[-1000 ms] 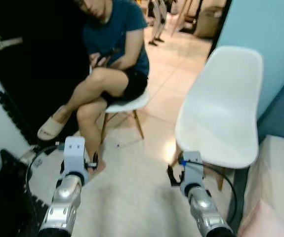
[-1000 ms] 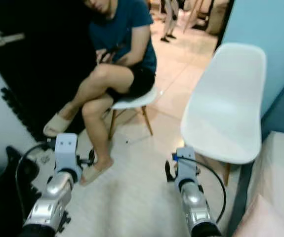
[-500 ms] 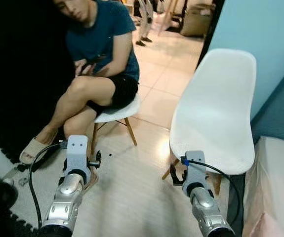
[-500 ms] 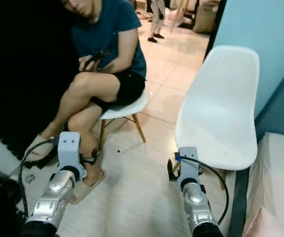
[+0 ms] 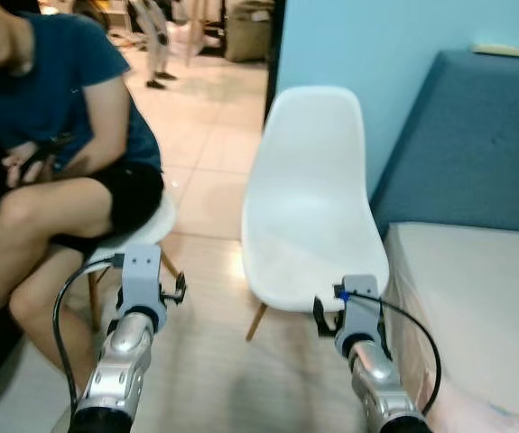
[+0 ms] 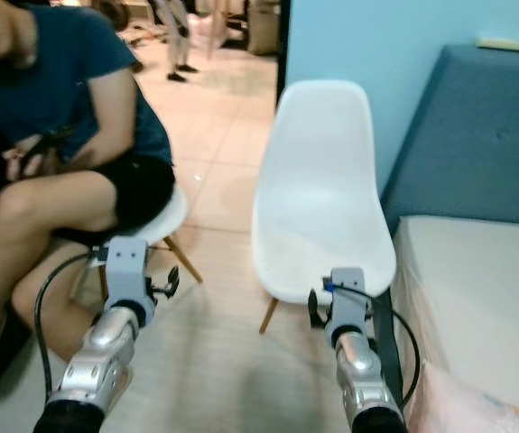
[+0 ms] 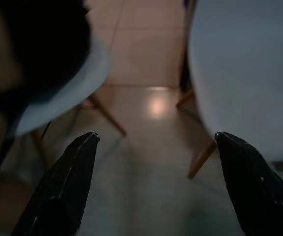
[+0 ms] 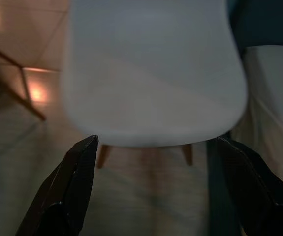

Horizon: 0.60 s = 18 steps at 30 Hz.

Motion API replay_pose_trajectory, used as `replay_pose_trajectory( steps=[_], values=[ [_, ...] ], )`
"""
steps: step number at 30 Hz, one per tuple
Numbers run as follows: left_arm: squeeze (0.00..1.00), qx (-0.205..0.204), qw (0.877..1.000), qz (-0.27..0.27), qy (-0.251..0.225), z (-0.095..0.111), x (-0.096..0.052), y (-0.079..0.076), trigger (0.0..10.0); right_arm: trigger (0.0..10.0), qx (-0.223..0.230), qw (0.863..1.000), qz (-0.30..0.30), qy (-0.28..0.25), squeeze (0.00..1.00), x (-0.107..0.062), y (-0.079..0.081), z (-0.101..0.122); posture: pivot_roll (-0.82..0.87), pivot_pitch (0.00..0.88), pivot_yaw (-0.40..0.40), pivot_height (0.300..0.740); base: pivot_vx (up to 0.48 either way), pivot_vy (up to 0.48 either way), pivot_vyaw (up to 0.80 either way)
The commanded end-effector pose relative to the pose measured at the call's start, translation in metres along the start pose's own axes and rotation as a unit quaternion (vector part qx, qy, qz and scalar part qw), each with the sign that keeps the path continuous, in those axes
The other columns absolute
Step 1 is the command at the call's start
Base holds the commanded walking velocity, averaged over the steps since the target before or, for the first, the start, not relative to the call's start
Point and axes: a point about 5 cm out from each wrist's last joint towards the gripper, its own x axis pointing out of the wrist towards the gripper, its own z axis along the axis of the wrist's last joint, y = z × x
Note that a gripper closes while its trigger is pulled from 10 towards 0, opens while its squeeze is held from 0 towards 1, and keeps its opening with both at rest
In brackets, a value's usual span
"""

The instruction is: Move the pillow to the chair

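Observation:
An empty white shell chair (image 5: 309, 207) on wooden legs stands straight ahead, against a light blue wall. A pale pink pillow (image 6: 476, 406) peeks in at the lower right corner, lying on the white bed (image 5: 476, 298). Both silver arms reach forward at low height. My left gripper (image 7: 156, 140) is open over the floor, between the two chairs. In the right wrist view my right gripper (image 8: 157, 142) is open too, pointing at the front edge of the chair seat (image 8: 151, 98). Neither gripper holds anything.
A person (image 5: 60, 171) sits cross-legged on a second white chair (image 5: 137, 239) at the left, close to my left arm. A dark blue headboard (image 5: 467, 135) rises behind the bed. Tiled floor (image 5: 209, 180) runs back to a doorway.
The whole view has swung right: the empty chair now sits in the centre, the bed and headboard have come in, the person has slid left. Both grippers stay open.

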Motion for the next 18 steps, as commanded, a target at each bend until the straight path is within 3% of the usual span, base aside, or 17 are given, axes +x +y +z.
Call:
replay_pose_trajectory(
  steps=[1,18],
  values=[
    [0.0,-0.001,1.0,-0.003,0.01,-0.0056,-0.002,-0.0017,10.0,10.0,-0.009,1.0,-0.005,0.018,0.0,-0.002,-0.0028,-0.0075,0.03,0.067,0.025,0.74,0.266,0.0,0.0],
    [0.0,-0.001,1.0,-0.007,0.009,-0.0049,-0.001,-0.003,10.0,10.0,-0.006,1.0,-0.01,0.014,0.0,-0.0015,-0.0036,-0.0062,0.02,0.06,0.031,0.74,0.263,0.0,0.0]
  ],
)
